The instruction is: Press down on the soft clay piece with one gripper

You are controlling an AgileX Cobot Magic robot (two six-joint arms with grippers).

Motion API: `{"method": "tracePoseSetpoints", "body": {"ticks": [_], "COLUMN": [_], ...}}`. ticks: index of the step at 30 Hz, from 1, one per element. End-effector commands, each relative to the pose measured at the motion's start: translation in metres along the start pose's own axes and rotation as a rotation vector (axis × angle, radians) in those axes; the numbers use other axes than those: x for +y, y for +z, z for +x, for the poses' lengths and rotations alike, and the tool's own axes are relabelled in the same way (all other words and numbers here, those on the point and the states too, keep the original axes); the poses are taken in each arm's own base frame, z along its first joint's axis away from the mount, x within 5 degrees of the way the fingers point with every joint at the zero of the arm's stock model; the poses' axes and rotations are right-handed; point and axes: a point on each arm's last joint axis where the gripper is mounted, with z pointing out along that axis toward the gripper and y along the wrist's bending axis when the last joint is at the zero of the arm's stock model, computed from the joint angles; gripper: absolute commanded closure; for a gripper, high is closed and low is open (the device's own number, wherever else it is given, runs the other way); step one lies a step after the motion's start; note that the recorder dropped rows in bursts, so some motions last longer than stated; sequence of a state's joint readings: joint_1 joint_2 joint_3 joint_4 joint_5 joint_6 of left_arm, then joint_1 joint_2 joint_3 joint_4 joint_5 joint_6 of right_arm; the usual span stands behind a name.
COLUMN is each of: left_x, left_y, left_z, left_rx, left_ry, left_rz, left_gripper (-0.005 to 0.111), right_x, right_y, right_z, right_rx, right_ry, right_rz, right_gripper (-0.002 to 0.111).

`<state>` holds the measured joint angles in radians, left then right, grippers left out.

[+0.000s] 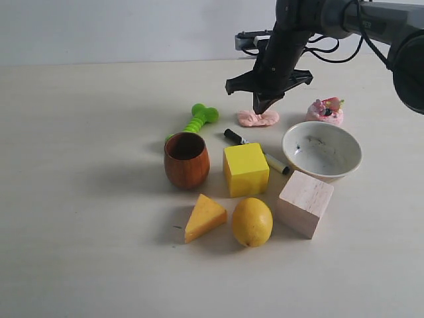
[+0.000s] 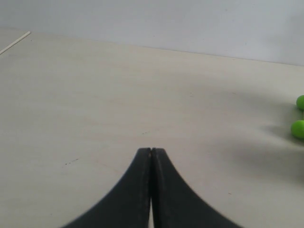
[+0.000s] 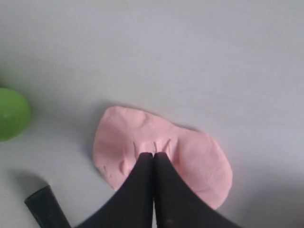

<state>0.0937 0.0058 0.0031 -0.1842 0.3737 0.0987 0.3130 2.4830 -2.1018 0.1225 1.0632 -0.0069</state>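
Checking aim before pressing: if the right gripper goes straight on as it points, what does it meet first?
The soft clay piece: the right gripper, shut, points at its middle, apparently touching it.

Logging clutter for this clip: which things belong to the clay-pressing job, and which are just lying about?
In the job: soft clay piece; right gripper, shut, tip over the clay's dented middle.

Lying about: green toy; marker; wooden cup; yellow cube; white bowl; toy cake; wooden block; lemon; cheese wedge; left gripper, shut.

Flat pink clay piece [image 3: 124, 141] lies creased beneath closed right pincer [image 3: 153, 155].
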Motion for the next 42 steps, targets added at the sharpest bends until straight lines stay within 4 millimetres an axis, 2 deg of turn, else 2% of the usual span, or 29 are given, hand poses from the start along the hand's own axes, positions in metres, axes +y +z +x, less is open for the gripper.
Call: {"method": "tracePoseSetpoints", "body": {"ticks": [1, 14, 17, 20, 24, 30, 34, 38, 42], "left_x": [-0.001, -0.001, -0.001, -0.001, -0.001, -0.001, -0.001, -0.001, -0.001], "left_y": [-0.001, -0.001, -0.001, -0.001, -0.001, -0.001, -0.001, -0.001, -0.001], "left_z": [-0.002, -0.002, -0.002, -0.002, -0.002, -0.002, -0.002, -0.002, -0.002], "left_rx": [-0.019, -0.019, -0.019, -0.019, -0.019, -0.019, -0.019, -0.019, -0.019], "left_ry": [-0.007, -0.007, -0.007, -0.007, -0.007, -0.007, -0.007, -0.007, -0.007], "left_rz": [0.008, 0.008, 0.008, 0.008, 0.008, 0.008, 0.008, 0.008, 0.008], "left_gripper": [0.107, 0.107, 0.107, 0.107, 0.107, 0.107, 0.107, 0.107, 0.107], "right_x": [0.002, 0.020, 0.019, 0.015, 0.013, 0.014, 0.013, 0.011, 0.011], "right_y": [-0.018, -0.122, -0.130, -0.126, -0.130, -0.186, -0.211, -0.219, -0.222], "right_z": [-0.003, -0.018, -0.015, -0.004, 0.019, 0.068, 0.109, 0.153, 0.186], "right_rx": [-0.034, -0.329, -0.368, -0.390, -0.464, -0.659, -0.753, -0.778, -0.705], "right_ry": [-0.040, -0.110, -0.111, -0.078, -0.042, -0.001, 0.019, 0.033, 0.076], "right_rz": [0.006, -0.064, -0.041, -0.026, -0.026, -0.027, -0.027, -0.027, -0.053], "right_gripper": [0.108, 0.108, 0.108, 0.108, 0.108, 0.108, 0.108, 0.108, 0.108]}}
